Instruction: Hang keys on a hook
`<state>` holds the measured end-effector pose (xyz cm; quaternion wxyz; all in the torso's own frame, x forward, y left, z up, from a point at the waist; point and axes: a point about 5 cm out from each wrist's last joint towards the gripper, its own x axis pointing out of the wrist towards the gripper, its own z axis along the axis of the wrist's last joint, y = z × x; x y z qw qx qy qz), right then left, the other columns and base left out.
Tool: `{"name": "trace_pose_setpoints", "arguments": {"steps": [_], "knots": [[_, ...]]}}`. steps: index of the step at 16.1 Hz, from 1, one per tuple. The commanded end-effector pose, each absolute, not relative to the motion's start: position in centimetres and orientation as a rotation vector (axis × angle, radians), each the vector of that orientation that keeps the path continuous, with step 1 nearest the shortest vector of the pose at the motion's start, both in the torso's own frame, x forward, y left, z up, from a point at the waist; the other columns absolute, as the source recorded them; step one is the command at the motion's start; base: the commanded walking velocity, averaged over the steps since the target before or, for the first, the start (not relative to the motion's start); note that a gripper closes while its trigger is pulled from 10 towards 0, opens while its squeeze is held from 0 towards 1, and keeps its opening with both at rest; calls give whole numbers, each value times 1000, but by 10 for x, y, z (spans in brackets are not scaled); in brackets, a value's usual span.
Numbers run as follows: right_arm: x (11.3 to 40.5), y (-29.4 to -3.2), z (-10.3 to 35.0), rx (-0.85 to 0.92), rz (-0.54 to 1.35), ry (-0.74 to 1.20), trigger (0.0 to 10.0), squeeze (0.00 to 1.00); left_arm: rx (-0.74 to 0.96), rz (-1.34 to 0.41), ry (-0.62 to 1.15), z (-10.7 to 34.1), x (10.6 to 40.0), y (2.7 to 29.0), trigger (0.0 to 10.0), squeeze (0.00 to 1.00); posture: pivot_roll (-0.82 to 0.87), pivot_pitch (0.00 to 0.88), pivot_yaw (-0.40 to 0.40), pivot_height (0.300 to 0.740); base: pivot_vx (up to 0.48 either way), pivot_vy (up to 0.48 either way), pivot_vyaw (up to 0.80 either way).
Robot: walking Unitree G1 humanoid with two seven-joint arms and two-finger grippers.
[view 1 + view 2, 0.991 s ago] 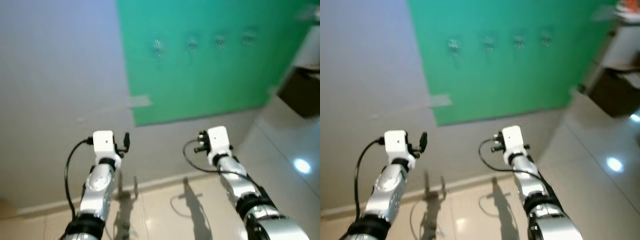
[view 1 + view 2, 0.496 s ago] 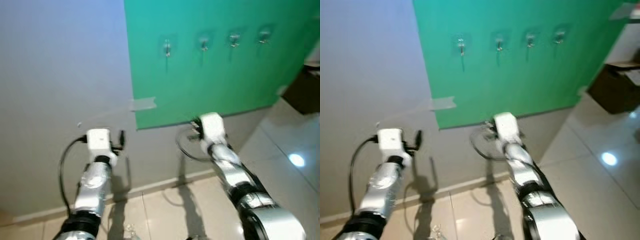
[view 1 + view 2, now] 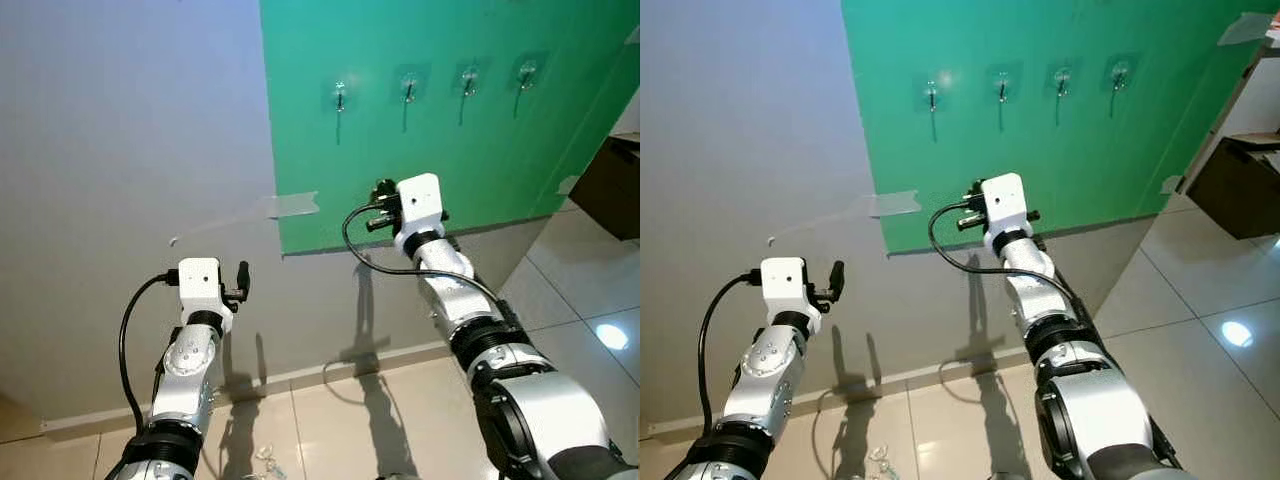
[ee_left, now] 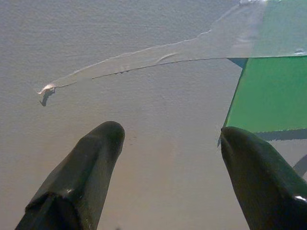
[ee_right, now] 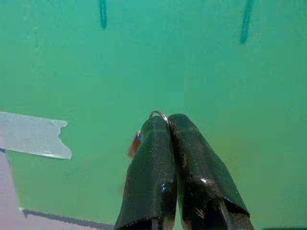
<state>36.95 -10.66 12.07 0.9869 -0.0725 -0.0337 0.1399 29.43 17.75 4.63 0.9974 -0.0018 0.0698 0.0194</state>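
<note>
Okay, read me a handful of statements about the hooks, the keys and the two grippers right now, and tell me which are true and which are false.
1. Four hooks are fixed in a row on the green panel. True.
2. The right gripper is open and holds nothing. False: its fingers are closed together on the key ring, whose metal loop sticks out at the tips.
3. The left gripper is open, facing the grey wall. True.
4. Keys already hang on the leftmost hook. False: all four hooks are bare.
5. A strip of tape crosses the panel's left edge onto the wall. True.
</note>
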Motion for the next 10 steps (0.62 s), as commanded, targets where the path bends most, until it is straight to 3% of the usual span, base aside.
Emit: {"name": "trace_pose_setpoints", "arguments": {"steps": [1,4,10], "knots": [[367,-106,114,-136,291,-41,0,0,-3,49,131,48,294,179,10000,0,17,0,-6,740,0,-450,0],[365,-105,111,-133,296,-30,0,0,-4,58,131,47,293,181,10000,0,17,0,-7,740,0,-445,0],[359,-98,101,-133,341,-6,0,0,-7,59,132,47,294,178,10000,0,16,0,-12,740,269,-392,0]]}}
